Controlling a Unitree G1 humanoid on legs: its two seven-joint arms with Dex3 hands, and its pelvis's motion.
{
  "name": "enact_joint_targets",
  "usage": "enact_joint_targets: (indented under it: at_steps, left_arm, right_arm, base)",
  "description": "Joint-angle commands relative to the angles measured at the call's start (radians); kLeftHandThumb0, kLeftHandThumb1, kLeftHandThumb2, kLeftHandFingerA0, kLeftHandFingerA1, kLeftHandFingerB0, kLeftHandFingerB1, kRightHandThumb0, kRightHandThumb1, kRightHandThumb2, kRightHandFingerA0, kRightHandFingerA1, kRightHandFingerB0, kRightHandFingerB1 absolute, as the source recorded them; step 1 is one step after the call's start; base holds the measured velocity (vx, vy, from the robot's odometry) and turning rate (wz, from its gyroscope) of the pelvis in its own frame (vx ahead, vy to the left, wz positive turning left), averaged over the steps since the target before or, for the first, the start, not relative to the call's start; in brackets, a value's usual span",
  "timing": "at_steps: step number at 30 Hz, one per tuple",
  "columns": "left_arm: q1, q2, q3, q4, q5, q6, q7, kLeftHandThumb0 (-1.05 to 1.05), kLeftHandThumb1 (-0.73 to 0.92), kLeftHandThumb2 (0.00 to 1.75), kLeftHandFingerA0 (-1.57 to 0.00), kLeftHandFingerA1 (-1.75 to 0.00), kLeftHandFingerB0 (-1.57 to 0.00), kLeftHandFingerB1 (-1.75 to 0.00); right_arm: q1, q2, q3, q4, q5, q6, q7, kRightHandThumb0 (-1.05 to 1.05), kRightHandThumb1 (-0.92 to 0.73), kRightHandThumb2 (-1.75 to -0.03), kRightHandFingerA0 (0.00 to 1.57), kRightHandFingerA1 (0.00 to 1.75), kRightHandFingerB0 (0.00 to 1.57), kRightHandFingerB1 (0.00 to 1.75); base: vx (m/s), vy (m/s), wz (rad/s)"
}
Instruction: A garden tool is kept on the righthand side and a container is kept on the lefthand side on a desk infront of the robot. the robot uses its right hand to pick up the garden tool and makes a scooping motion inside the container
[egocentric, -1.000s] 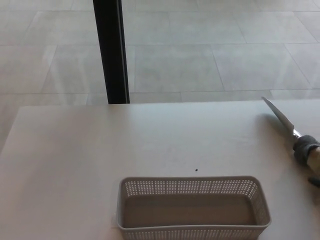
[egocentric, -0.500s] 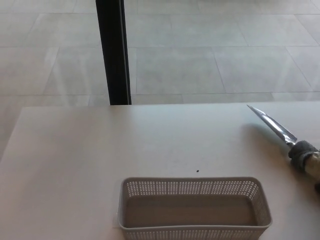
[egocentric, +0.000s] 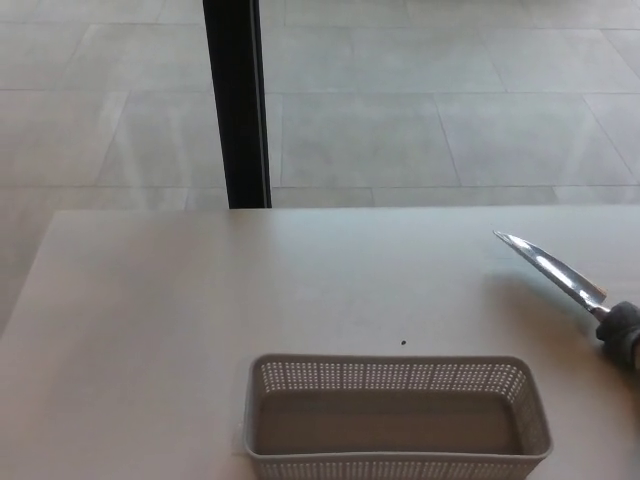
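The trowel (egocentric: 560, 275) points its shiny blade up-left above the desk (egocentric: 150, 330), behind the right end of the basket (egocentric: 398, 418) (grey, perforated). My right hand is visible at the right edge, its fingers closed on the handle.

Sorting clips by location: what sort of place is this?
Likely an indoor office or lab: a plain pale desk on a glossy tiled floor, with a black post behind it.

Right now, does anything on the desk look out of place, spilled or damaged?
Nothing stands out. The grey basket stands upright and empty near the front edge. The garden tool points its metal blade over the desk at right. Only a tiny dark speck marks the surface.
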Motion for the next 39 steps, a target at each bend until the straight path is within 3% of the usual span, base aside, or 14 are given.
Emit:
enact_joint_targets:
  at_steps: [1, 2, 5, 6, 15, 18, 19, 20, 21, 22, 25, 26, 31, 39]
  left_arm:
    - [0.005, 0.023, 0.003, 0.0, -0.008, -0.004, -0.011, -0.56, 0.69, 0.61, -0.6, -0.66, -0.56, -0.51]
    - [0.005, 0.025, 0.001, -0.001, -0.006, -0.002, -0.012, -0.56, 0.7, 0.61, -0.61, -0.66, -0.56, -0.5]
    - [0.003, 0.032, 0.001, -0.002, -0.006, 0.0, -0.013, -0.56, 0.7, 0.61, -0.61, -0.66, -0.56, -0.5]
    - [0.0, 0.03, 0.002, 0.003, -0.005, -0.001, -0.008, -0.56, 0.7, 0.61, -0.6, -0.64, -0.55, -0.5]
    - [-0.012, 0.033, -0.006, 0.011, 0.007, 0.012, 0.009, -0.54, 0.69, 0.61, -0.64, -0.68, -0.57, -0.51]
    - [-0.011, 0.034, 0.0, 0.006, -0.001, 0.014, 0.007, -0.54, 0.69, 0.61, -0.63, -0.68, -0.56, -0.51]
    - [-0.009, 0.034, -0.009, 0.001, 0.008, 0.007, 0.009, -0.56, 0.69, 0.61, -0.62, -0.66, -0.55, -0.5]
    - [-0.009, 0.034, -0.013, 0.001, 0.011, 0.006, 0.011, -0.56, 0.69, 0.61, -0.62, -0.66, -0.55, -0.5]
    - [-0.01, 0.032, -0.013, 0.003, 0.011, 0.004, 0.008, -0.55, 0.7, 0.61, -0.61, -0.64, -0.54, -0.49]
    - [-0.012, 0.03, -0.01, 0.007, 0.009, 0.006, 0.009, -0.54, 0.69, 0.61, -0.61, -0.63, -0.54, -0.49]
    - [-0.017, 0.029, -0.012, 0.012, 0.012, 0.01, 0.021, -0.55, 0.69, 0.61, -0.64, -0.64, -0.55, -0.49]
    - [-0.018, 0.031, -0.011, 0.013, 0.01, 0.016, 0.019, -0.54, 0.69, 0.61, -0.65, -0.68, -0.55, -0.51]
    - [-0.023, 0.04, -0.02, 0.012, 0.018, 0.004, 0.014, -0.53, 0.71, 0.61, -0.63, -0.58, -0.55, -0.47]
    - [-0.022, 0.05, -0.009, 0.004, 0.002, 0.002, 0.001, -0.55, 0.7, 0.61, -0.63, -0.66, -0.54, -0.5]
  right_arm:
    - [0.083, -0.075, -0.126, 0.006, 0.067, -0.298, -0.244, -0.05, -0.64, -0.71, 0.99, 1.63, 0.82, 1.14]
    - [0.083, -0.087, -0.144, 0.002, 0.071, -0.33, -0.279, -0.13, -0.7, -0.64, 0.86, 1.72, 0.74, 1.28]
    - [0.078, -0.085, -0.16, 0.001, 0.063, -0.34, -0.3, -0.13, -0.7, -0.64, 0.86, 1.72, 0.74, 1.28]
    - [0.085, -0.118, -0.203, -0.04, 0.09, -0.389, -0.287, -0.15, -0.7, -0.72, 0.86, 1.75, 0.67, 1.47]
    - [0.058, -0.17, -0.385, -0.094, 0.178, -0.57, -0.278, -0.23, -0.59, -1.06, 0.93, 1.75, 0.77, 1.55]
    - [0.059, -0.179, -0.412, -0.117, 0.188, -0.595, -0.237, -0.25, -0.57, -1.09, 0.94, 1.75, 0.77, 1.56]
    - [0.069, -0.2, -0.413, -0.156, 0.175, -0.626, -0.221, -0.31, -0.53, -1.09, 1.22, 1.37, 1.0, 1.24]
    - [0.072, -0.204, -0.415, -0.164, 0.167, -0.636, -0.22, -0.31, -0.53, -1.09, 1.22, 1.37, 1.0, 1.24]
    - [0.072, -0.211, -0.417, -0.172, 0.156, -0.658, -0.221, -0.22, -0.54, -1.06, 0.96, 1.75, 0.81, 1.54]
    - [0.072, -0.222, -0.412, -0.18, 0.139, -0.676, -0.225, -0.27, -0.48, -1.12, 1.25, 1.4, 1.01, 1.25]
    - [0.076, -0.247, -0.403, -0.205, 0.114, -0.702, -0.198, -0.28, -0.48, -1.14, 1.25, 1.41, 0.99, 1.26]
    - [0.091, -0.288, -0.387, -0.236, 0.085, -0.745, -0.175, -0.17, -0.42, -1.21, 0.94, 1.75, 0.79, 1.51]
    - [0.137, -0.365, -0.36, -0.3, 0.022, -0.803, -0.163, -0.16, -0.49, -1.06, 0.87, 1.73, 0.75, 1.55]
    - [0.216, -0.491, -0.348, -0.423, -0.088, -0.87, -0.191, -0.15, -0.52, -0.78, 0.84, 1.74, 0.71, 1.59]
  base:
    - [0.0, 0.0, 0.0]
    - [0.0, 0.0, 0.0]
    - [0.0, 0.0, 0.0]
    - [0.0, 0.0, 0.0]
    - [0.0, 0.0, 0.0]
    - [0.0, 0.0, 0.0]
    - [0.0, 0.0, 0.0]
    - [0.0, 0.0, 0.0]
    - [0.0, 0.0, 0.0]
    - [0.0, 0.0, 0.0]
    - [0.0, 0.0, 0.0]
    - [0.0, 0.0, 0.0]
    - [0.0, 0.0, 0.0]
    - [0.0, 0.0, 0.0]
